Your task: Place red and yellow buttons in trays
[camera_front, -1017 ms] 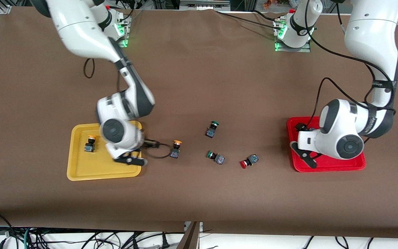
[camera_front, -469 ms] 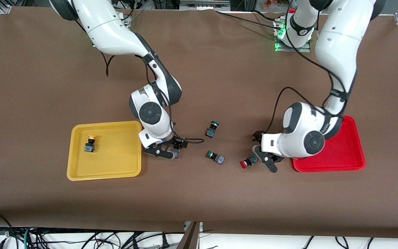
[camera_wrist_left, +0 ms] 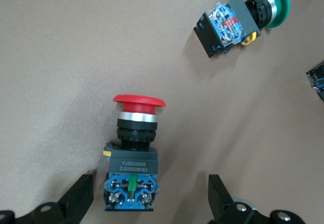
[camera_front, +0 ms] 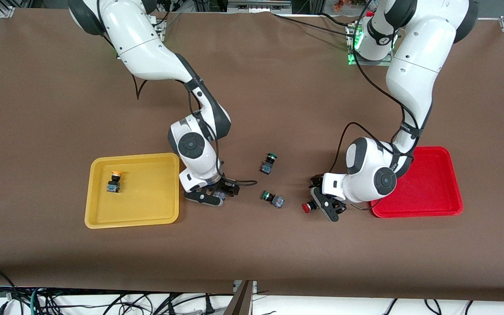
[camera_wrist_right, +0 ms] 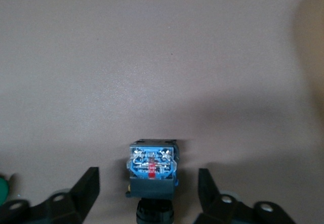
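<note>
A red button (camera_front: 307, 207) lies on its side on the table beside the red tray (camera_front: 435, 188). My left gripper (camera_front: 322, 202) is open and low around its blue base. In the left wrist view the red button (camera_wrist_left: 132, 153) lies between the open fingers (camera_wrist_left: 76, 204), and the gripper (camera_wrist_left: 149, 186) does not touch it. My right gripper (camera_front: 215, 194) is open over a button beside the yellow tray (camera_front: 147, 192). That button's blue base (camera_wrist_right: 152, 166) lies between the fingers (camera_wrist_right: 86, 188), with its cap out of view. One yellow button (camera_front: 113, 181) lies in the yellow tray. The second red button is hidden.
Two green-capped buttons lie mid-table between the grippers, one (camera_front: 269, 162) farther from the front camera than the other (camera_front: 273, 198). One green button (camera_wrist_left: 243, 19) shows in the left wrist view. The shown part of the red tray holds nothing.
Both arms left their trays and came toward the table's middle. The right gripper now covers the loose yellow button. The left gripper has settled lower around the red button.
</note>
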`<control>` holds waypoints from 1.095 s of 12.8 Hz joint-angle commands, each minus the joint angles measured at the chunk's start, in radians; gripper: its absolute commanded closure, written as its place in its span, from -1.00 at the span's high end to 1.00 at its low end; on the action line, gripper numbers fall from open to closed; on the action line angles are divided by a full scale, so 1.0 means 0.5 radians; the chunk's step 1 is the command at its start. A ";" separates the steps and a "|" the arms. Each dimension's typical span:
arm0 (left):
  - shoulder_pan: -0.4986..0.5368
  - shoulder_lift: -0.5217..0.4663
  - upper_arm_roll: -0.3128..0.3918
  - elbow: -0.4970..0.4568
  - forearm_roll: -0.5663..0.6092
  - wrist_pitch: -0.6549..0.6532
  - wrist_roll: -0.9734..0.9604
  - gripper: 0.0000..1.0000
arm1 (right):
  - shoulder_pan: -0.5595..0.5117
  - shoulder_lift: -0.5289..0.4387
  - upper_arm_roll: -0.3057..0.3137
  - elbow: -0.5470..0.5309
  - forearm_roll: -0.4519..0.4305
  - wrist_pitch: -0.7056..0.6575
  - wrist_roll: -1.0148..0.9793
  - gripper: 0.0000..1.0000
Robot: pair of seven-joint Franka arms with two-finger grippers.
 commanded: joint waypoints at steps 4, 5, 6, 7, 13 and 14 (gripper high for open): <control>0.002 0.036 -0.002 0.023 -0.063 0.064 0.117 0.20 | -0.041 -0.094 -0.015 0.046 -0.015 -0.210 -0.119 -0.76; 0.014 0.040 -0.002 0.023 -0.066 0.064 0.117 -0.14 | -0.075 -0.149 -0.018 0.052 -0.009 -0.354 -0.235 -0.76; 0.017 0.040 -0.002 0.023 -0.060 0.064 0.117 -0.66 | -0.133 -0.198 -0.018 0.052 0.001 -0.477 -0.379 -0.76; 0.027 0.027 -0.002 0.026 -0.060 0.061 0.120 -1.00 | -0.204 -0.247 -0.015 0.052 0.010 -0.600 -0.556 -0.76; 0.085 -0.331 0.169 0.026 -0.048 -0.487 0.077 -1.00 | -0.502 -0.340 -0.037 -0.046 -0.008 -0.932 -1.429 -0.71; 0.140 -0.395 0.225 0.020 -0.045 -0.683 0.083 -1.00 | -0.526 -0.334 -0.037 -0.070 -0.024 -0.932 -1.463 -0.71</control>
